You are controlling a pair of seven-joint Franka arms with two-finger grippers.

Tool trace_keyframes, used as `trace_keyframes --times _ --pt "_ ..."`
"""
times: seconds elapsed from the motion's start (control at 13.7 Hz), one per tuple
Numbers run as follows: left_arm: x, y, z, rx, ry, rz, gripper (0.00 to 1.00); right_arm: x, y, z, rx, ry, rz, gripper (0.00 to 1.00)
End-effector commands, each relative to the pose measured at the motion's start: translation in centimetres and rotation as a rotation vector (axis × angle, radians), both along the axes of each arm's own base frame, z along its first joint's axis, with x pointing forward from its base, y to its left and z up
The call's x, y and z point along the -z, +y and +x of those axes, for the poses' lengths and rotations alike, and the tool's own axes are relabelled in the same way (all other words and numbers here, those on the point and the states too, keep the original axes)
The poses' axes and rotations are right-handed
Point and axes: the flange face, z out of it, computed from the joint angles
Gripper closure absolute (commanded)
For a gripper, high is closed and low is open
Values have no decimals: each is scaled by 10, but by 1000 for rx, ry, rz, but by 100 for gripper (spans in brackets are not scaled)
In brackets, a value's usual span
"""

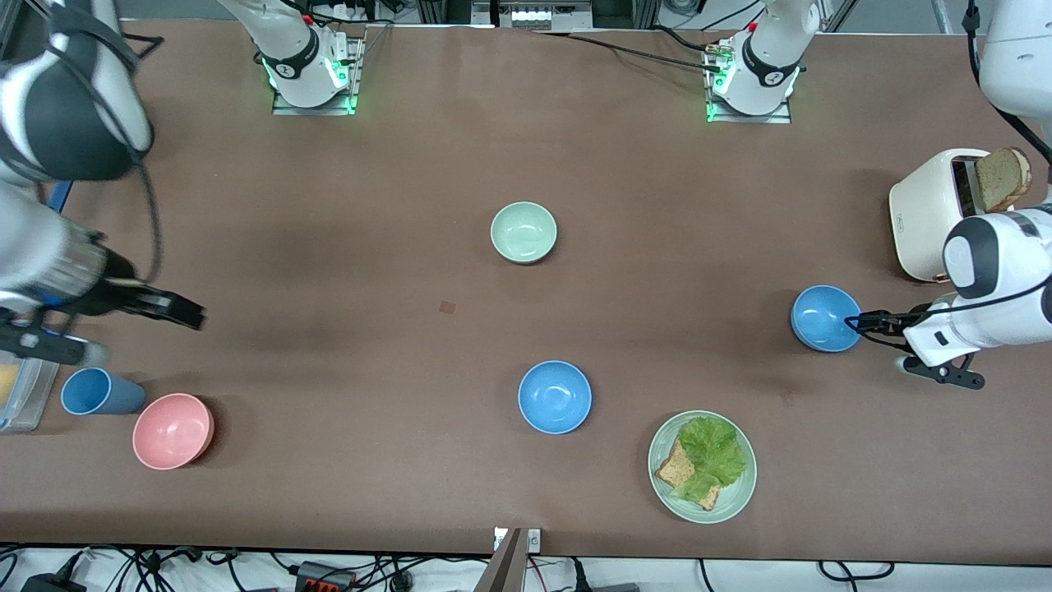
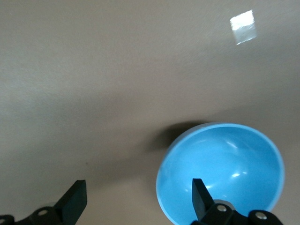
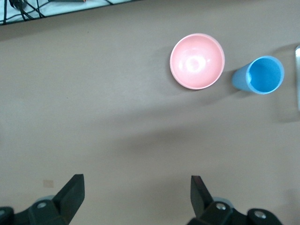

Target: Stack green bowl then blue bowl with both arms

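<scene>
At right of the front frame, our left gripper (image 1: 855, 322) gapes wide astride a blue bowl's (image 1: 824, 317) rim; our right gripper (image 1: 193, 315) waits open at left. Centre: green bowl (image 1: 523, 232).

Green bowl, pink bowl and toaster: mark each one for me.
green bowl (image 1: 523, 232), front view, inner floor.
pink bowl (image 1: 172, 430), front view, inner floor.
toaster (image 1: 925, 215), front view, white side.
</scene>
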Motion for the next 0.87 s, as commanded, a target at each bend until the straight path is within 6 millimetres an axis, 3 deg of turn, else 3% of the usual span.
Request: trace_keyframes --times 0.0,0.15,0.29,0.51,0.8 --pt "-1 -1 -11 30 -10 10 2 -23 -50 -15 -42 -10 33 0" --pt "12 -4 -18 31 -11 6 6 -40 -71 -23 -100 -33 23 0" --pt "17 3 -23 17 -13 4 14 -44 -73 -33 -113 -30 32 0" --pt "21 1 -27 8 -2 2 35 -52 -66 -47 -118 -32 30 0" --pt "27 -4 -33 6 13 -7 45 -50 -73 -52 -121 -22 21 0"
